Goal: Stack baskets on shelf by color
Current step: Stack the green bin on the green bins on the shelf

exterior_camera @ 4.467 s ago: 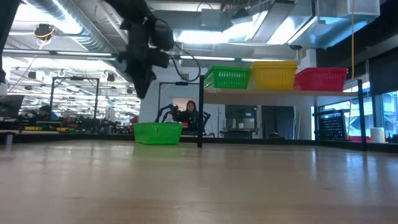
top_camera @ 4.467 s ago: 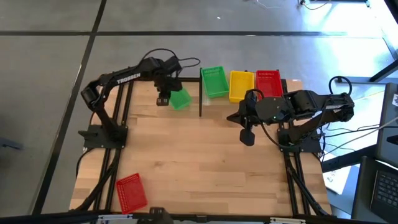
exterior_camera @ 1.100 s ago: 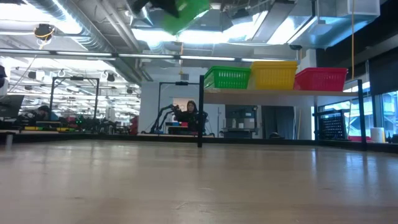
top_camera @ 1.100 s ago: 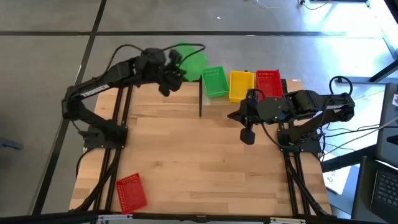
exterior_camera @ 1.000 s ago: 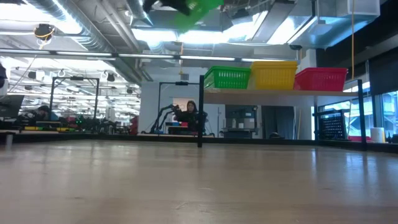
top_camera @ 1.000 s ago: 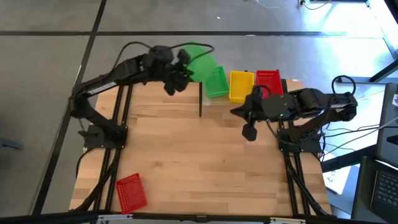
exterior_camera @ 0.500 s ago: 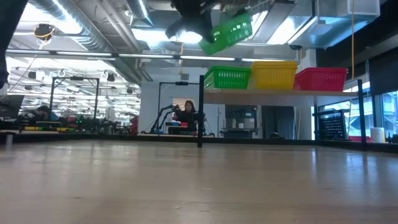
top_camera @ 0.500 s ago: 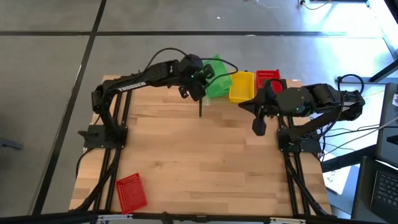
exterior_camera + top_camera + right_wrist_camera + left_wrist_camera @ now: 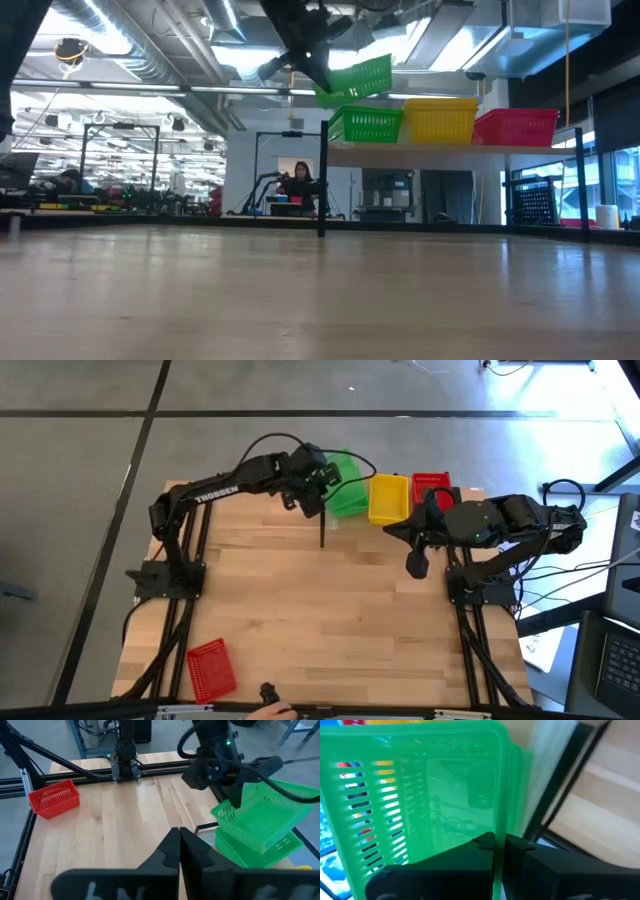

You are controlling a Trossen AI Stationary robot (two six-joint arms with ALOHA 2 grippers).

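Observation:
My left gripper [image 9: 322, 486] is shut on a green basket [image 9: 357, 78] and holds it in the air just over the green basket [image 9: 367, 125] that stands on the pale shelf [image 9: 450, 148]. A yellow basket [image 9: 388, 498] and a red basket [image 9: 432, 488] stand beside it on the shelf. The shelf's dark post [image 9: 322, 525] rises under the left gripper. Another red basket [image 9: 212, 668] lies on the table near its near left corner. My right gripper [image 9: 418, 566] is shut and hovers over the table in front of the shelf, touching nothing. My left gripper pinches the held green basket's end wall [image 9: 496, 827] on the post side, one finger [image 9: 482, 845] inside the basket and one [image 9: 519, 845] outside. The fingers come from the table's left. The basket is lifted clear, slightly tilted, its far end higher [image 9: 385, 68].
Bare wood lies between the shelf and the near red basket [image 9: 54, 798]. The arms' black frames run along the table's left and right edges. A hand [image 9: 272, 709] shows at the table's near edge. People sit in the room behind.
My left gripper has carried the green basket from the table near the shelf's left end up and toward the right, until it hangs over the shelf's green basket, now slightly tilted. My right gripper has shifted a little to the right and stayed shut.

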